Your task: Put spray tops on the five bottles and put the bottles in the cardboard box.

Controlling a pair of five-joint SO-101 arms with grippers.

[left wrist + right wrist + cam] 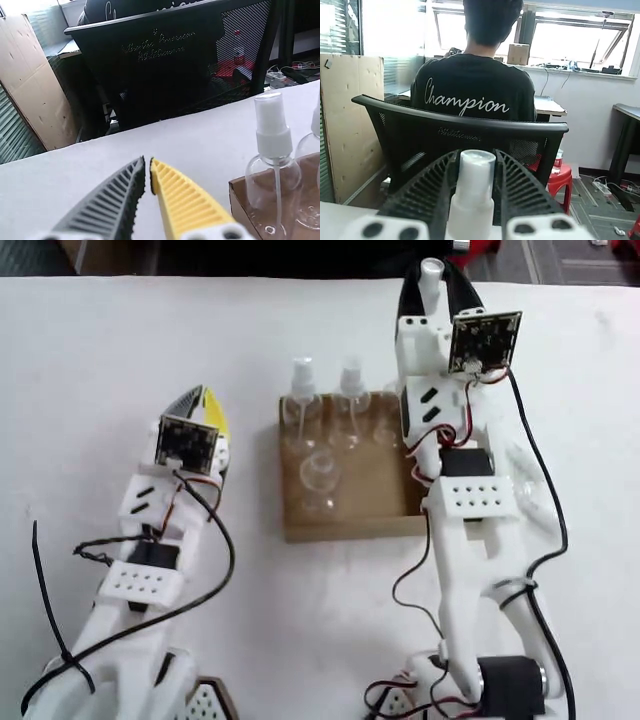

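Note:
The cardboard box [350,528] lies mid-table with several clear bottles in it. Two of them stand along its far side with white spray tops [303,375] [351,372]. A clear bottle [319,476] without a top sits in the box's left part. My left gripper [205,400] [146,162] is shut and empty, resting left of the box, and one topped bottle [272,165] stands to the right of it in the box [245,200]. My right gripper [432,275] [476,155] is beyond the box's far right corner, shut on a white spray top [475,190]. What hangs below that top is hidden.
The table is white, with bare surface left of and in front of the box. The right arm [465,500] lies along the box's right side, trailing cables. A black mesh chair [460,135] stands past the table's far edge, beside a leaning cardboard sheet [30,100].

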